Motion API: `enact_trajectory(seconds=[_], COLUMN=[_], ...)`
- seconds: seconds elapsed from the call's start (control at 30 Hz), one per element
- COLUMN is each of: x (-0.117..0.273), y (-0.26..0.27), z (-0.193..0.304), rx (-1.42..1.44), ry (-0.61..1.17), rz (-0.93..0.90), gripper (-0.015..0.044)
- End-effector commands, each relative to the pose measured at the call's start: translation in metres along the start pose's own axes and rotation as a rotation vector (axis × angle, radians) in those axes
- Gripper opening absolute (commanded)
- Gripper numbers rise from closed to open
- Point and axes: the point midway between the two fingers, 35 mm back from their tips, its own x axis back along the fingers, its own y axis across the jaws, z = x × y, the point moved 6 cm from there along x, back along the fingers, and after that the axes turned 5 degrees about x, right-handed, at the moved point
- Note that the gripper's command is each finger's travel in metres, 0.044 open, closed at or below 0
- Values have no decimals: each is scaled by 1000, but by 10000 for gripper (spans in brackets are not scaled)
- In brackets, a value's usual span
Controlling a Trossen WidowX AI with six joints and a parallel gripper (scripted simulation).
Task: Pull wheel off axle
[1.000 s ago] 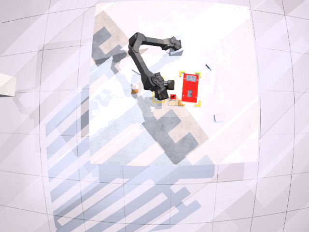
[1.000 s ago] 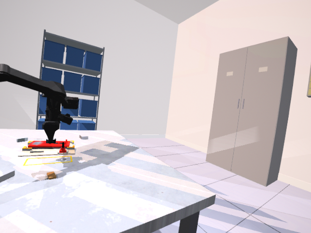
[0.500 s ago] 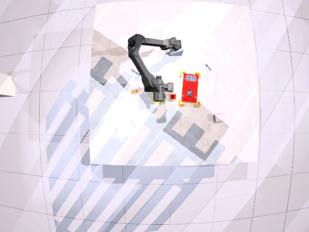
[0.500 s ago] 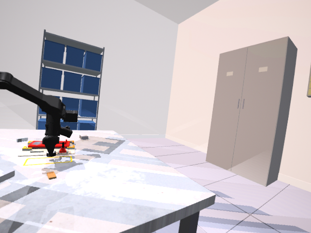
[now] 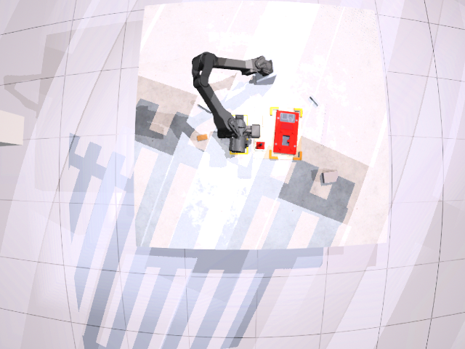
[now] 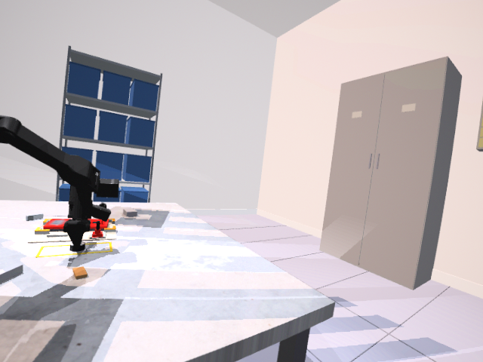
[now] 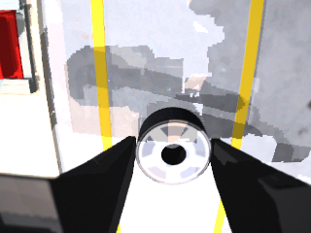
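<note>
Wrist view alone shows the one wheel [image 7: 173, 153]: black tyre, pale spoked hub, dark centre hole, gripped between the two black fingers of the gripper [image 7: 173, 160]. Exterior view shows the fingertips low over the table [image 6: 218, 288], inside the single yellow-outlined area [image 6: 102, 246]. One red axle mount [image 5: 259, 145] sits beside the fingers, apart from them.

gripper [image 7: 173, 155]: clamped on wheel [image 7: 173, 154] | wheel: hub hole facing camera | between yellow lines [image 7: 99, 73] on worktop [image 7: 160, 29]
</note>
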Motion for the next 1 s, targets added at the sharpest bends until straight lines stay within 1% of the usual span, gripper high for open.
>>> enact_trajectory(seconds=[0.0, 0.03, 0.07, 0.17, 0.3, 0.4, 0.43, 0.57, 0.6, 0.83, 0.97], x=[0, 2, 5, 21, 54, 60, 53, 71, 76, 104, 106], y=[0, 0, 0, 1, 1, 1, 5, 21, 25, 46, 48], z=[0, 0, -1, -2, -1, 0, 0, 20, 27, 74, 79], rx=[-3, -2, -2, 1, 7, 8, 19, 19, 19, 14, 13], ry=[0, 0, 0, 0, 0, -1, -1, -2, -1, 3, 4], rz=[0, 0, -1, -2, 2, 3, -5, -15, -16, -3, 0], gripper=[262, 289, 300, 300, 300, 300, 326, 431, 440, 440, 440])
